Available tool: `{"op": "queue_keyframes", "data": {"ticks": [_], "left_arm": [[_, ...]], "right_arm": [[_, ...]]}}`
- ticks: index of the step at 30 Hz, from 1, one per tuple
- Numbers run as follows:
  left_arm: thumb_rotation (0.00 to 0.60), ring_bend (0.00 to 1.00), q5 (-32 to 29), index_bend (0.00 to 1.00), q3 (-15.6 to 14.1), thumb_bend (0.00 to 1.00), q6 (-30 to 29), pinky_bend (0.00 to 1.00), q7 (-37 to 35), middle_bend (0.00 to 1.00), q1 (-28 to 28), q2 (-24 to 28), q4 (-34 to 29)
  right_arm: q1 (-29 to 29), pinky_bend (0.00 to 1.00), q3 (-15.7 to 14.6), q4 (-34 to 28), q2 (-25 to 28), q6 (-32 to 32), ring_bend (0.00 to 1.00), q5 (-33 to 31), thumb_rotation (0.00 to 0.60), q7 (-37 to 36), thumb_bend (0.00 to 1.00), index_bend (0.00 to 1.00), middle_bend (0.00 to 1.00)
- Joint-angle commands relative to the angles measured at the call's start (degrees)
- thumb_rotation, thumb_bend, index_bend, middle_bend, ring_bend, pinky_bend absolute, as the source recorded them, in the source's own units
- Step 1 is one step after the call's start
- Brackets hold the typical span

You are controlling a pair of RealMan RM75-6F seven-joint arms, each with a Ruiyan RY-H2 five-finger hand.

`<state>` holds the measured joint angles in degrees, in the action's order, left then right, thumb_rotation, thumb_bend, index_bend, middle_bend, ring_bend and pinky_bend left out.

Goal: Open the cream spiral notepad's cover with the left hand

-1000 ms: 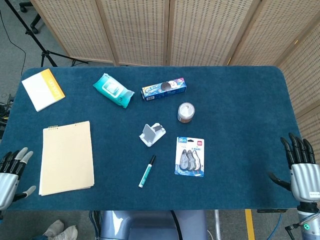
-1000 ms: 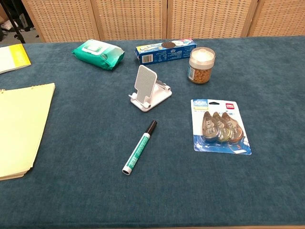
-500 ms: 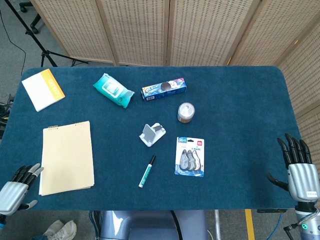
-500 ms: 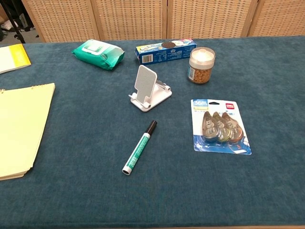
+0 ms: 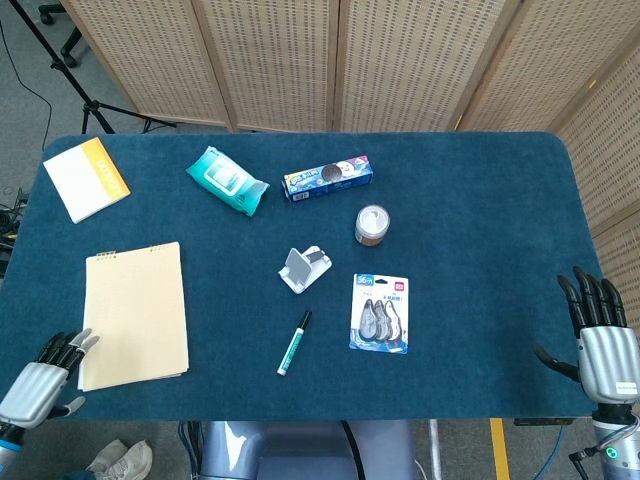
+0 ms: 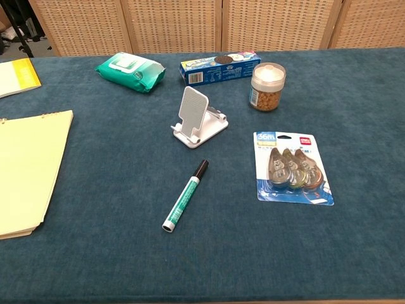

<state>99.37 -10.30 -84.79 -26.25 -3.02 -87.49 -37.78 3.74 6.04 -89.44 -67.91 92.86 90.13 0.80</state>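
The approach is in hand: the left hand (image 5: 45, 380) hovers at the near edge of the surface (image 5: 470, 230), fingers (image 5: 66, 347) loosely spread and holding nothing, just beside the notepad's (image 5: 134, 314) near corner. Next, I judge, the fingertips must catch the cover's free edge and lift it toward the binding at 12 o'clock. The notepad lies flat and closed at roughly 8 o'clock, plain cream. The right hand (image 5: 600, 345) waits at 4 o'clock, fingers extended, empty.
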Motion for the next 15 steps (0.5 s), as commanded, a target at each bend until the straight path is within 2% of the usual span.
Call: {"op": "queue_keyframes", "data": {"ticks": [1,15], "left_arm": [[0.600,0.00,-0.1,0.00,0.0,0.21,-0.1,0.00,-0.3,0.00,0.0,-0.1,0.4],[0.600,0.00,-0.9,0.01,0.0,0.22,1.3,0.00,0.3,0.00,-0.8,-1.1,2.1]], "right_arm": [[0.0,0.00,0.0,0.0,0.0,0.1,0.00,0.0,0.600,0.0,0.00,0.00,0.00],[0.0,0.00,0.0,-0.2,0.1,0.0,0.00,0.1,0.600,-0.3,0.00,0.00,0.00]]}}
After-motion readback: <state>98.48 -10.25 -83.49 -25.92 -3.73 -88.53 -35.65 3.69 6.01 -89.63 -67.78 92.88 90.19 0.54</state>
